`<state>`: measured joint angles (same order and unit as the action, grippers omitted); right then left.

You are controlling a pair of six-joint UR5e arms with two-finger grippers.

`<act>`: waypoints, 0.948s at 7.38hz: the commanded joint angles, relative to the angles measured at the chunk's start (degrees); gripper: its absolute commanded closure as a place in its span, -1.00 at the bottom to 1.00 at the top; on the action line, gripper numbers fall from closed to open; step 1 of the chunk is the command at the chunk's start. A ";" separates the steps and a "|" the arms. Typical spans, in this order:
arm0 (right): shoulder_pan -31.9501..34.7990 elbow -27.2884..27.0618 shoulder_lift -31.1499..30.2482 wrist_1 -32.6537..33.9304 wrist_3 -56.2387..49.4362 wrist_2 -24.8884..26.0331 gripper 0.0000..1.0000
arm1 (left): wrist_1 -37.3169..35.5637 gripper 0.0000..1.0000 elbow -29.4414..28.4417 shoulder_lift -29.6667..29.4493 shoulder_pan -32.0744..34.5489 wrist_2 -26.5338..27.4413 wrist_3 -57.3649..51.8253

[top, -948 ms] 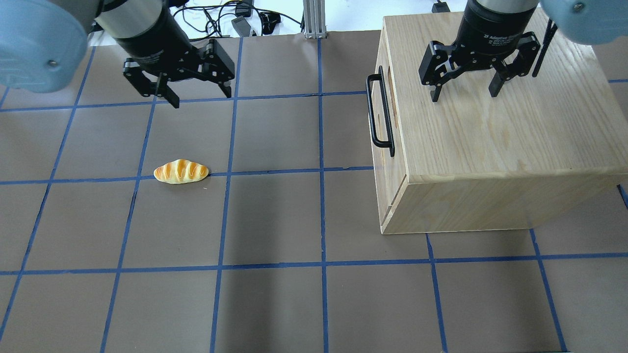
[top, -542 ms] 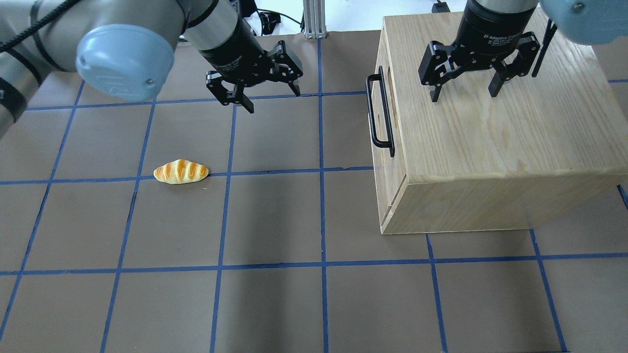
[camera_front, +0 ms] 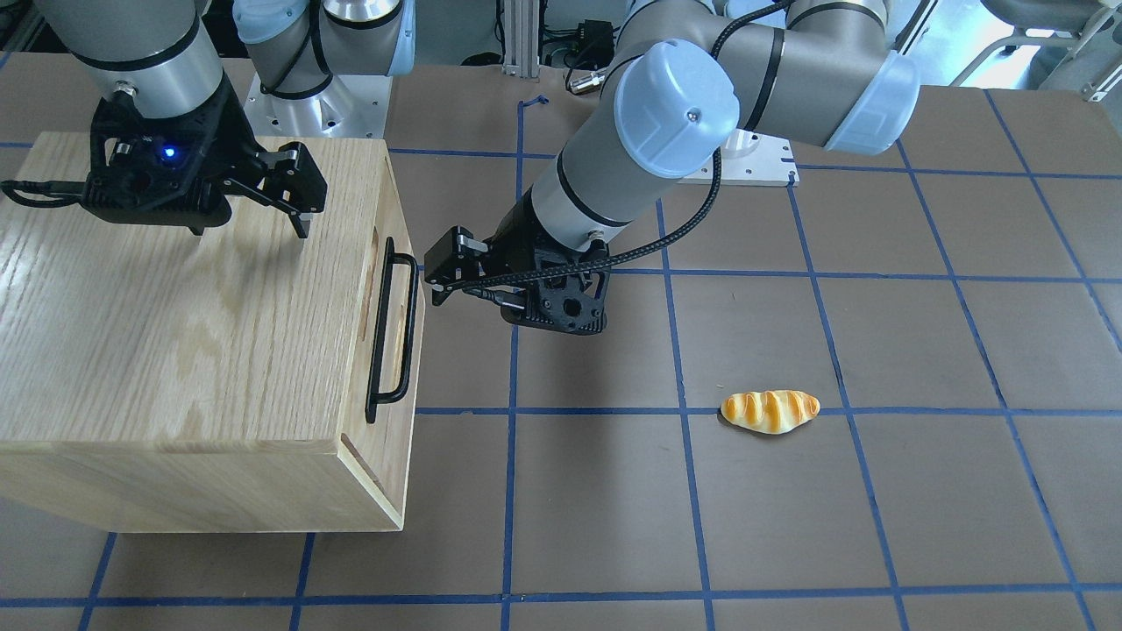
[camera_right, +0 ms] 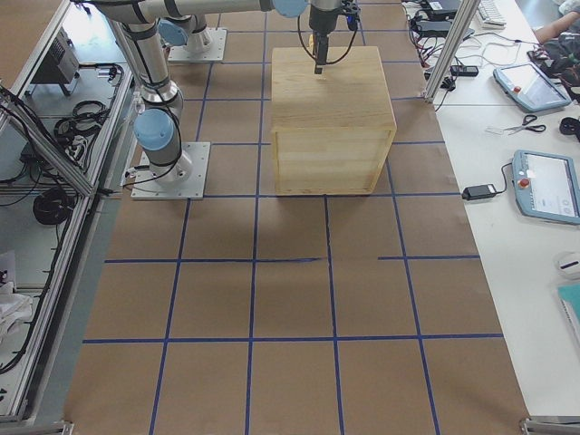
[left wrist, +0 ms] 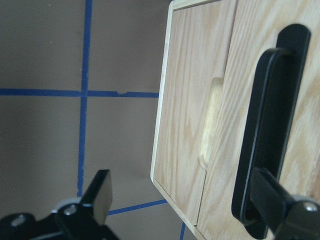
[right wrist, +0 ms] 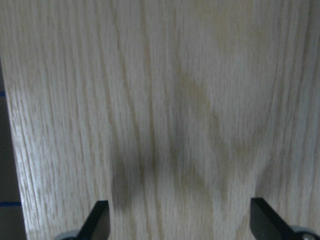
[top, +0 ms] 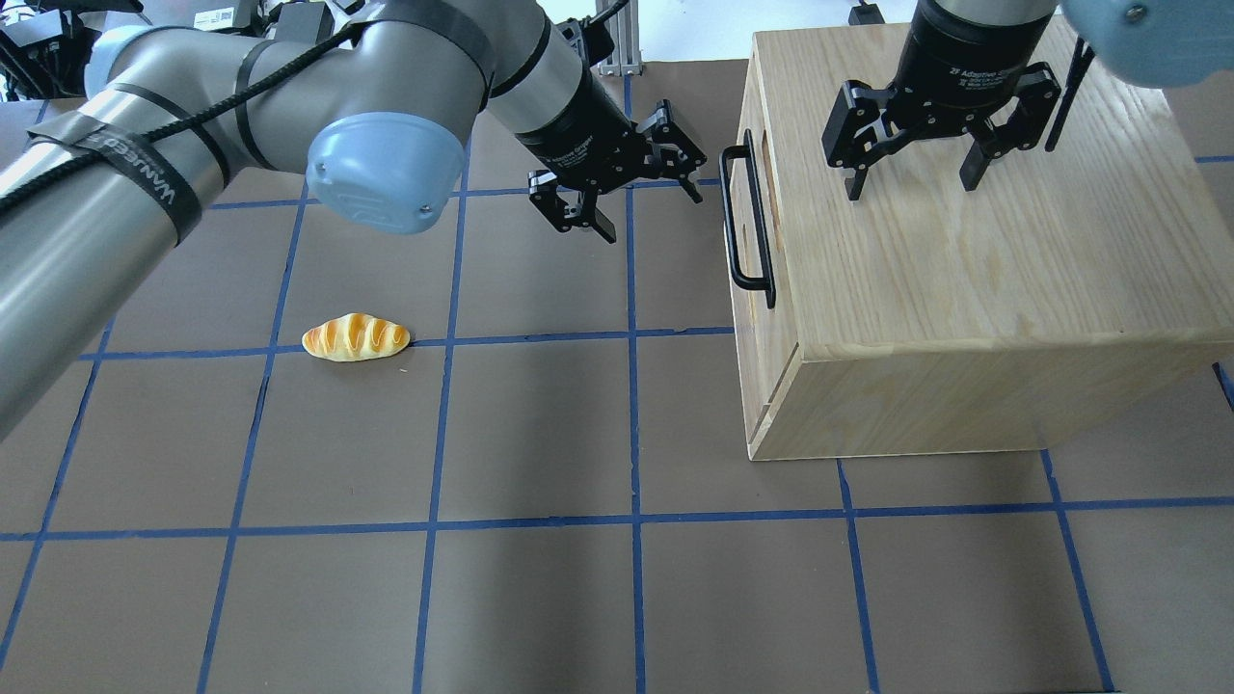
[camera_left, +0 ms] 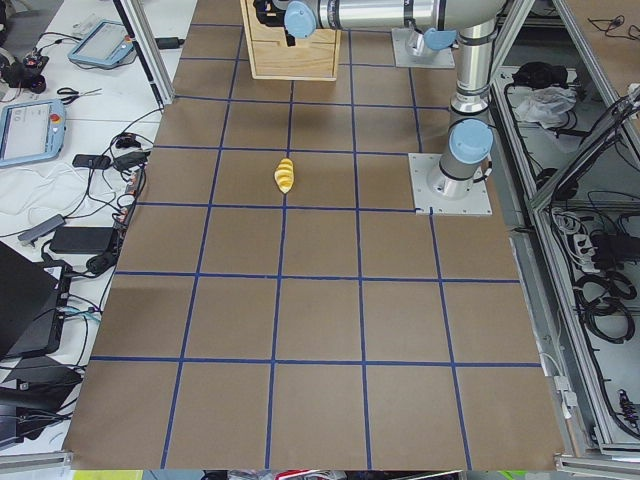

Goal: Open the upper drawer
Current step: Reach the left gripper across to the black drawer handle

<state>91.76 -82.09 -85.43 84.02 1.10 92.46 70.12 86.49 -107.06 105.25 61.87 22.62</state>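
The upper drawer (left wrist: 240, 75) looks shut, its front flush with the oak cabinet (top: 964, 270). Its black bar handle (top: 747, 222) faces the table's middle and also shows in the front view (camera_front: 392, 337) and the left wrist view (left wrist: 265, 140). An oblong finger notch (left wrist: 210, 125) lies beside the handle. My left gripper (top: 641, 188) is open and empty, a short way in front of the handle's far end, not touching it. Its fingers (left wrist: 100, 192) frame the drawer front. My right gripper (top: 911, 183) is open and empty, hovering over the cabinet top.
A toy bread roll (top: 356, 337) lies on the brown mat to the left, apart from both arms. The cabinet stands at the table's right half. Cables and an aluminium post (top: 617, 39) are at the far edge.
My left arm has swung a short way to the right, to just in front of the drawer handle. The right gripper and the bread have not moved.
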 commanded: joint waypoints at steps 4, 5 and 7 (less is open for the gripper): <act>0.00 0.00 0.00 0.00 0.05 0.00 -1.00 | -6.74 -0.98 2.37 -1.74 1.79 -3.60 2.07; 0.00 0.00 0.00 0.00 0.05 0.00 -1.00 | -7.62 -0.98 2.37 -2.79 2.06 -3.51 2.16; 0.00 0.00 0.00 0.00 -0.04 0.00 -1.00 | -8.50 -0.98 2.37 -2.97 2.85 -2.99 2.16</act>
<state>91.76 -82.09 -85.43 84.02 1.13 92.46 62.21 88.85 -109.80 107.70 58.66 24.79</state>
